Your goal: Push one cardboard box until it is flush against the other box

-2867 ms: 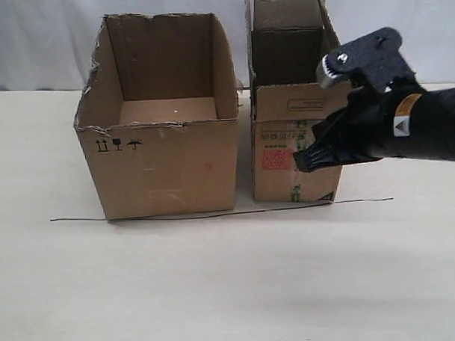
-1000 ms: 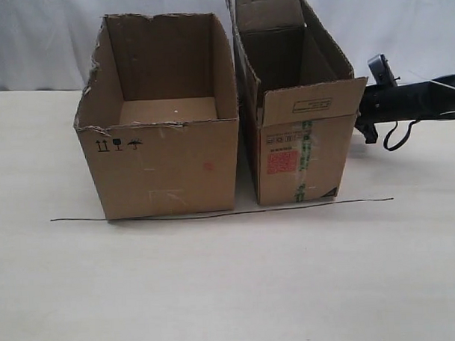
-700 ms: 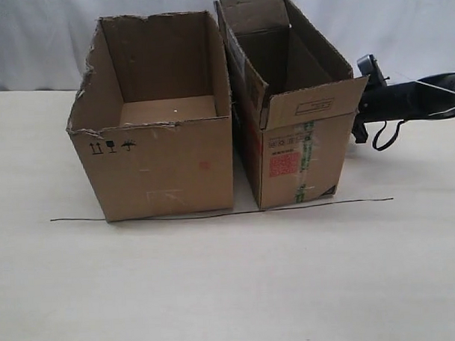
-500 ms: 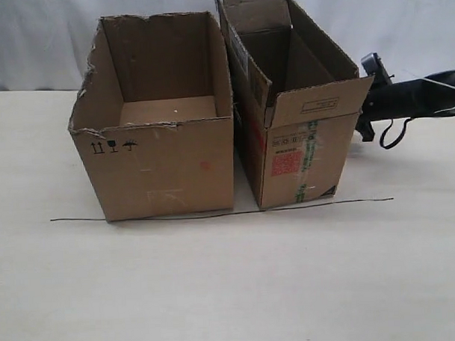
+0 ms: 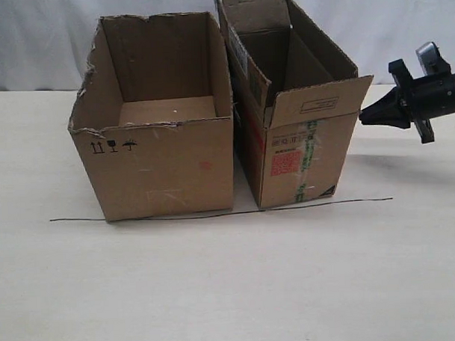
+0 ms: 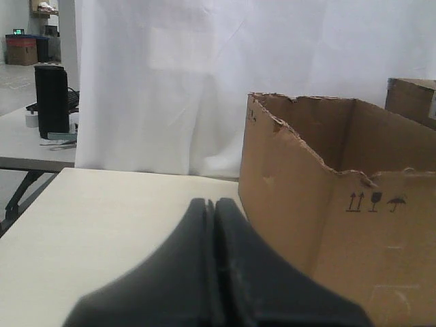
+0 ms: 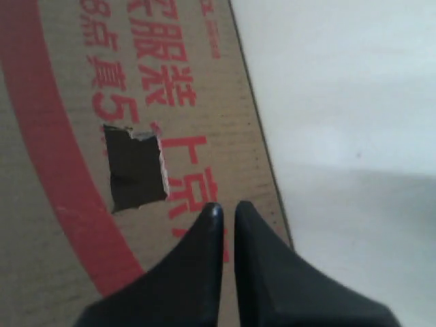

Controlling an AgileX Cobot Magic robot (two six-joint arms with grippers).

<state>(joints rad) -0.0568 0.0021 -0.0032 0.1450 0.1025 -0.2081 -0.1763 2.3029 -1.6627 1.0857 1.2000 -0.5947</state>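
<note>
The wide torn-rimmed box (image 5: 164,165) stands left of the narrow red-labelled box (image 5: 302,157). The narrow box is turned at an angle: its rear left edge meets the wide box, and a wedge-shaped gap stays open at the front. My right gripper (image 5: 364,117) hovers shut and empty to the right of the narrow box, apart from its side. In the right wrist view the gripper (image 7: 228,208) points at that box's red-printed wall (image 7: 82,102). My left gripper (image 6: 212,204) is shut, high beside the wide box (image 6: 327,225).
A thin black line (image 5: 214,213) runs across the table in front of both boxes. A white curtain (image 5: 43,42) hangs behind the table. In the left wrist view another table with a black object (image 6: 51,102) stands beyond the table's edge.
The narrow box was shoved left and twisted, nudging the wide box a little left. Since then my right gripper has pulled back to the right, away from the box.
</note>
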